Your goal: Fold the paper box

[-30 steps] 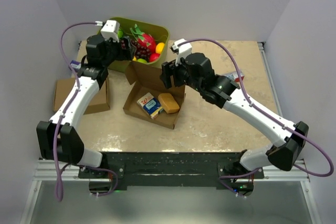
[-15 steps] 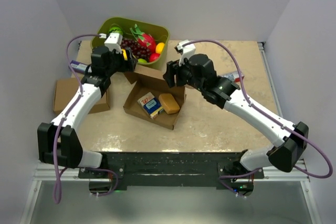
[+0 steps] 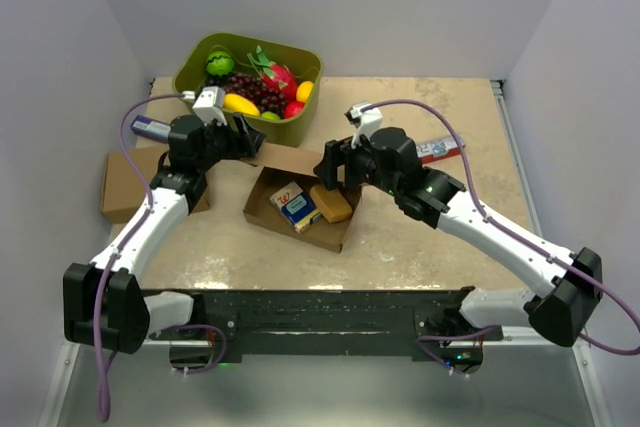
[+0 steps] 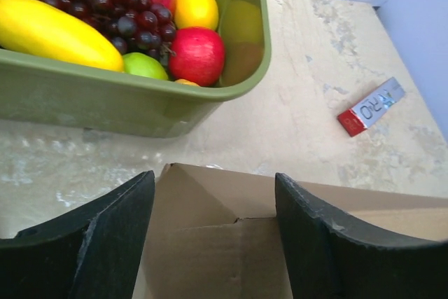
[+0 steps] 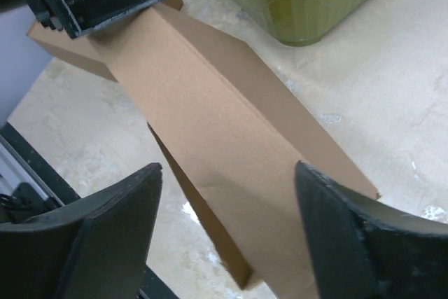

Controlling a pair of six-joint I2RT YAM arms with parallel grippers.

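The paper box (image 3: pixel 325 239) lies open at mid-table with a small printed carton (image 3: pixel 296 203) and a yellow block (image 3: pixel 331 203) inside. Its hinged lid (image 3: pixel 295 159) stands raised along the back edge. My left gripper (image 3: pixel 246 137) is at the lid's back left corner. In the left wrist view this gripper (image 4: pixel 213 181) is open, with the lid's corner (image 4: pixel 224 243) lying between its fingers. My right gripper (image 3: pixel 331 170) hovers over the lid's right end. Seen from the right wrist, it (image 5: pixel 227 169) is open and straddles the slanting lid panel (image 5: pixel 224 117) without touching it.
A green tub of fruit (image 3: pixel 296 131) stands just behind the lid, close to my left gripper. Another brown cardboard box (image 3: pixel 125 182) lies at the left edge. A red-and-white bar (image 3: pixel 440 147) lies to the right, and a small purple packet (image 3: pixel 150 127) at back left.
The lid is still standing on edge. My left gripper came down from the tub to the lid's corner. The right gripper and the box shifted slightly nearer.
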